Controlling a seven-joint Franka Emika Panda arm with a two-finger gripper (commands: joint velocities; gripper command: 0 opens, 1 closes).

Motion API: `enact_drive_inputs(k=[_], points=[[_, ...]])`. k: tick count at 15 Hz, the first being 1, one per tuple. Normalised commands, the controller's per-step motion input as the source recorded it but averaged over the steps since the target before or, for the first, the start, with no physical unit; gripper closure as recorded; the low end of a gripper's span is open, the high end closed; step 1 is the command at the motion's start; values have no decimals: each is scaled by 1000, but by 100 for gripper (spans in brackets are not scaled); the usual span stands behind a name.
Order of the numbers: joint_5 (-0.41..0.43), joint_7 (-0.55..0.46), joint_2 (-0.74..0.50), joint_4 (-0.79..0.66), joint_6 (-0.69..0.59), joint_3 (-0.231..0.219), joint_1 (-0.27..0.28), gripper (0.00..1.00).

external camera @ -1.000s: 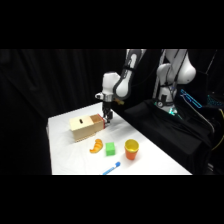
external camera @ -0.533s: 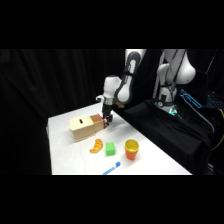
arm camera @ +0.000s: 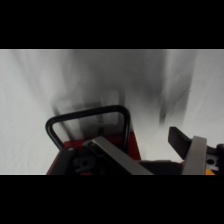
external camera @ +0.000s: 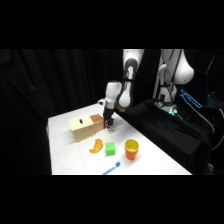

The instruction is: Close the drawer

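The pale wooden box (external camera: 82, 128) stands at the back left of the white table. Its drawer (external camera: 96, 120) shows a reddish-brown front on the box's right end. My gripper (external camera: 106, 123) hangs right against that front, coming down from above. In the wrist view the red drawer front (arm camera: 127, 150) and its dark loop handle (arm camera: 87, 122) lie at the bottom left. My gripper (arm camera: 155, 156) is open, with one finger lying across the red front beside the handle and the other finger out over bare table. Nothing is between the fingers.
In front of the box lie an orange curved piece (external camera: 96, 146), a green block (external camera: 110, 148) and an orange cup (external camera: 131, 149). A blue item (external camera: 112, 167) lies near the table's front edge. Black cloth covers the right side beyond the table (external camera: 65, 155).
The gripper has sunk slightly at the drawer's front and the arm's elbow has shifted a little. The box and the other objects have not moved.
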Motion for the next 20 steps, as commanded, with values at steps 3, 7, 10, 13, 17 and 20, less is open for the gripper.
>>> enact_drive_inputs(k=[3,7,10,13,17,20], points=[[-69,-110,77,108,97,67,-143,0],[-87,-88,-103,54,-70,-97,46,0],[-123,-37,-143,126,-263,-267,252,0],[-196,34,-75,239,-358,-328,340,0],[-629,462,55,419,-376,-117,136,0],[-312,255,126,481,-331,-22,117,0]])
